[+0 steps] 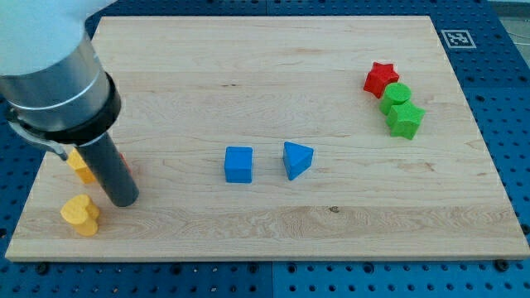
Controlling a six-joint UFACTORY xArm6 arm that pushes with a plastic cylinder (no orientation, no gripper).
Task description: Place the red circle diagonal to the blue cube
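The blue cube (238, 164) sits near the middle of the wooden board (265, 50). My tip (122, 201) rests on the board at the view's left, well left of the blue cube. Only a thin red sliver (127, 165) shows at the rod's right edge; it seems to be the red circle, mostly hidden behind the rod. The tip is just below that sliver.
A blue triangular block (297, 159) lies just right of the blue cube. A yellow block (79, 165) is partly hidden left of the rod, and a yellow heart (80, 215) lies below it. A red star (381, 79), green circle (396, 94) and green star (405, 120) cluster at the right.
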